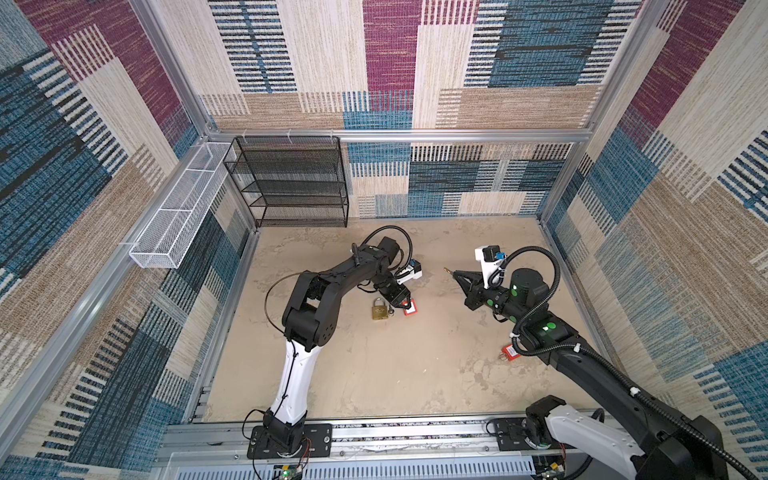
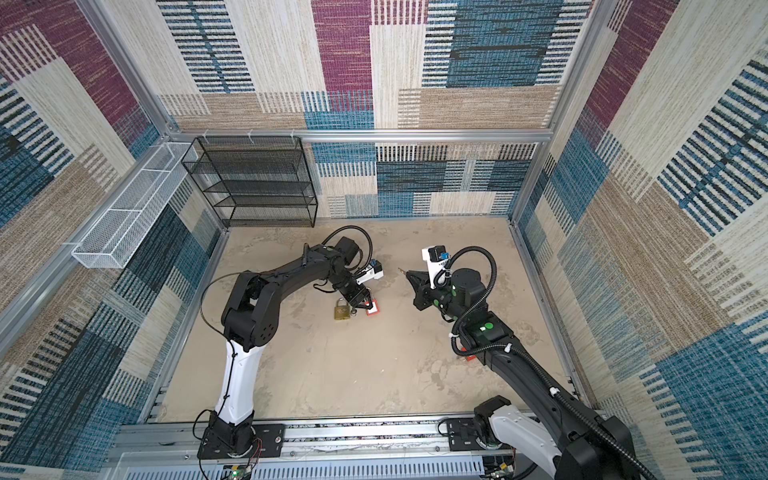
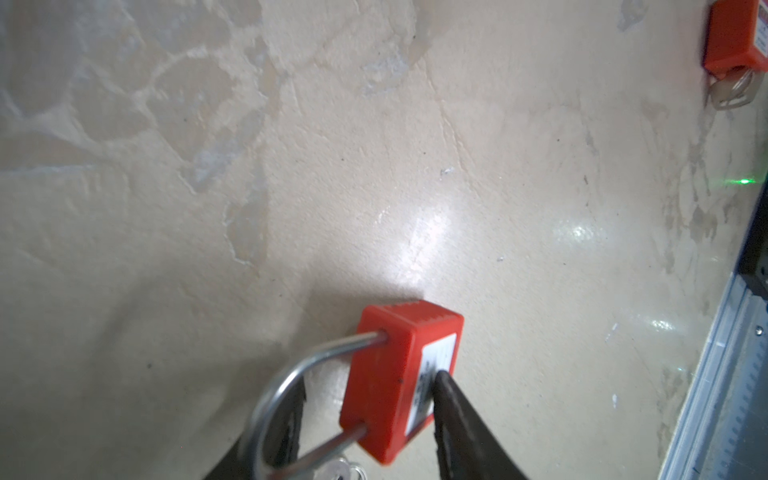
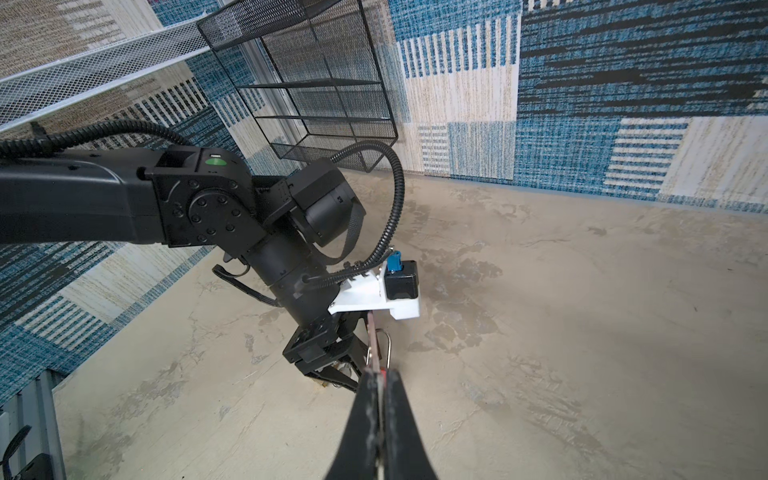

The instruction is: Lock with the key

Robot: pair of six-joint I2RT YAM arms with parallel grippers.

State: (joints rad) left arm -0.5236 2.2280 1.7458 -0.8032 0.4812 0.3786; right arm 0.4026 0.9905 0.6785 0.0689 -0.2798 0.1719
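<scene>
On bench point(image 1: 415, 365): red padlock point(image 3: 395, 374) between parted jaws

Left gripper point(image 1: 404, 303) jaws apart, straddling red padlock lying on bench; one finger point(image 3: 449, 403) touches its label point(image 3: 434, 357). Right gripper point(image 4: 380, 374) pinched tight on key point(image 4: 372, 345), well apart from padlock.

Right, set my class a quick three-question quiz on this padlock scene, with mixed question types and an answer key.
1. True or false: the right hand is shut on a key.
2. How many padlocks lie on the table? A one, B two, C three, D four.
3. Fill in: the left hand straddles a ___ padlock.
Key: 1 true. 2 C: the brass padlock, the red padlock at the left hand, and a second red padlock. 3 red.
</scene>
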